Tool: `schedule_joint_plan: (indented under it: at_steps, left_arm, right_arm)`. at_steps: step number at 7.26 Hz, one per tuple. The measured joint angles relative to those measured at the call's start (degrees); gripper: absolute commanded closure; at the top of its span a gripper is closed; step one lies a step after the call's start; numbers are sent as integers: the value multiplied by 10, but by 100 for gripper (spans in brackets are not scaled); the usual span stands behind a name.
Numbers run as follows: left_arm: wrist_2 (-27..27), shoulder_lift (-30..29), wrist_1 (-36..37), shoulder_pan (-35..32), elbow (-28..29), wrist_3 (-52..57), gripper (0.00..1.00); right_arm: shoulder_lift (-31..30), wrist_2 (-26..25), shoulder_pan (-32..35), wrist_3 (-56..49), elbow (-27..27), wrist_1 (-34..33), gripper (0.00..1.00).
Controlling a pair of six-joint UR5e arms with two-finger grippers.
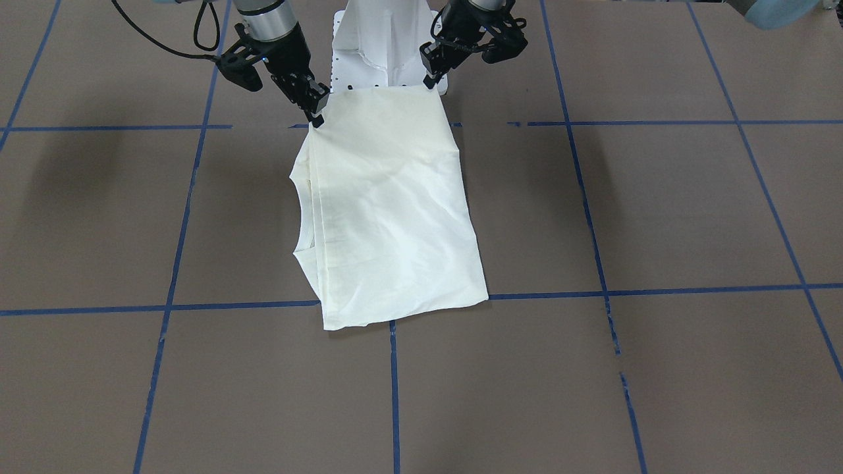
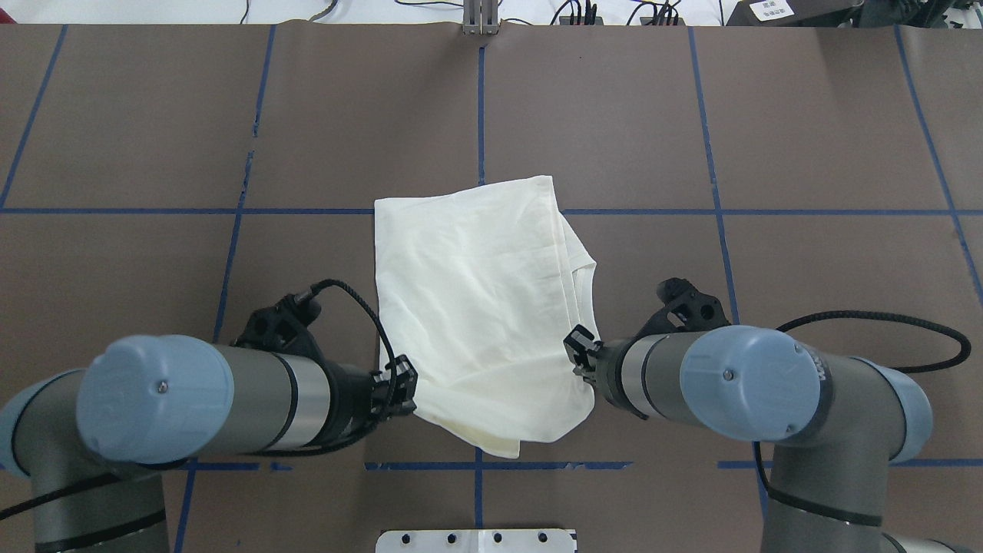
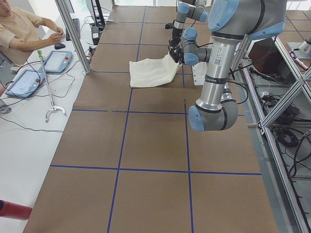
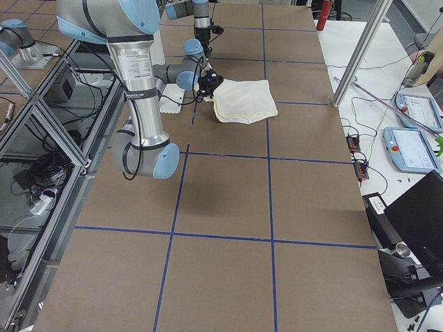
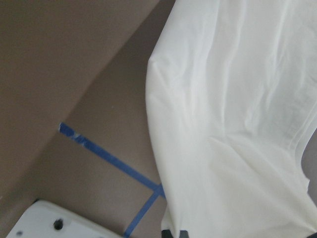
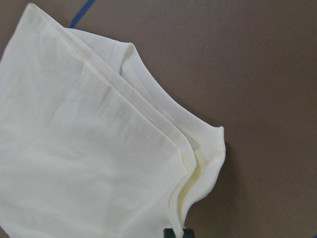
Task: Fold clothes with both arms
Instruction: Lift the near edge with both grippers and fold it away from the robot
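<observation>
left hand (image 2: 405, 390): clamped on shirt (image 2: 476, 292) corner
right hand (image 2: 577, 355): clamped on other corner
done: sleeves tucked in, I reckon
left: probably folding the edge between the hands over

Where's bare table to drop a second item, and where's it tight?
Bare: the table squares out to either side of the shirt, and the far row between the shirt and the table's back edge. Crowded: the near edge, where the left hand and right hand pinch the shirt's near corners just ahead of the white base plate.
</observation>
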Motion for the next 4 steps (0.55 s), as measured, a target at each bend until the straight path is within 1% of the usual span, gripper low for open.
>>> schedule_joint_plan:
  at_steps: [2,4]
  left_arm:
    - [1,-8,9,-54,20,71,100]
    - [0,-30,7,-97,64,123,100]
  right_arm:
    - [55,6,60,-27,-63,3,100]
    - [105,22,108,-48,-136,5,100]
